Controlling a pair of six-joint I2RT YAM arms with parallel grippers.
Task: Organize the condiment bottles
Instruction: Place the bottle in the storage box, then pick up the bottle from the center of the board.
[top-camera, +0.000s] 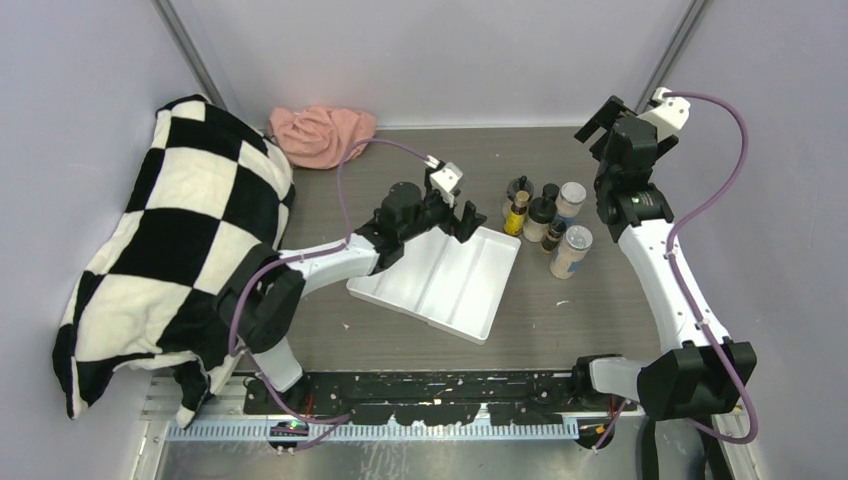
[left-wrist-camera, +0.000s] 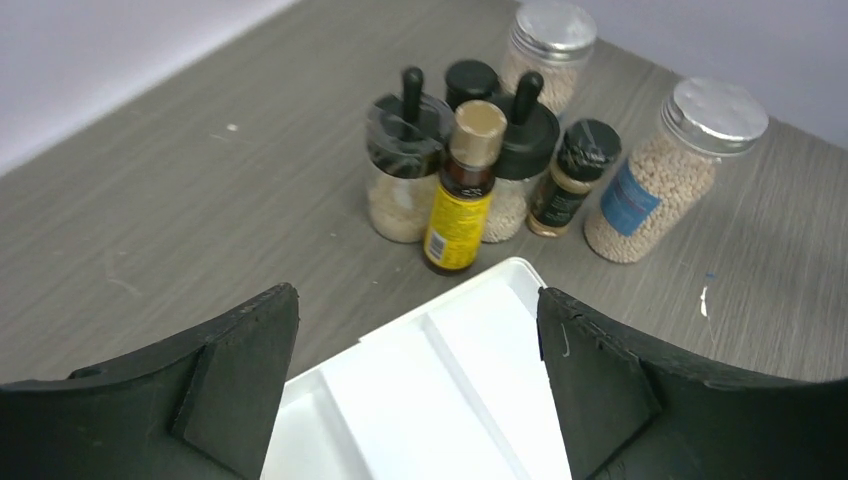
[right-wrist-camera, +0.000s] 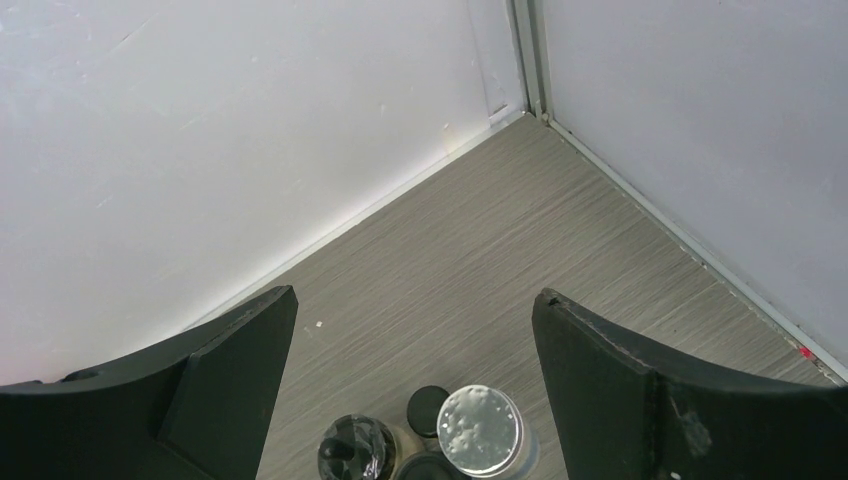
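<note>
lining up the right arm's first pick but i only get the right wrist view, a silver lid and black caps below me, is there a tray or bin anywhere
observer: a white divided plastic tray lies left of the bottle cluster; no bottle shows in it.
operator: is the left arm near it
observer: the left end effector hovers open over the tray's far corner, holding nothing.
operator: what sits closest to the tray
observer: a slim yellow brown-capped bottle, upright, beside that corner.

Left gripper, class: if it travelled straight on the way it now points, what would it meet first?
Probably the slim yellow bottle, front-most beyond the corner of the white tray. The open left gripper hovers over that corner; if it angles steeply down, the tray comes first.
</note>
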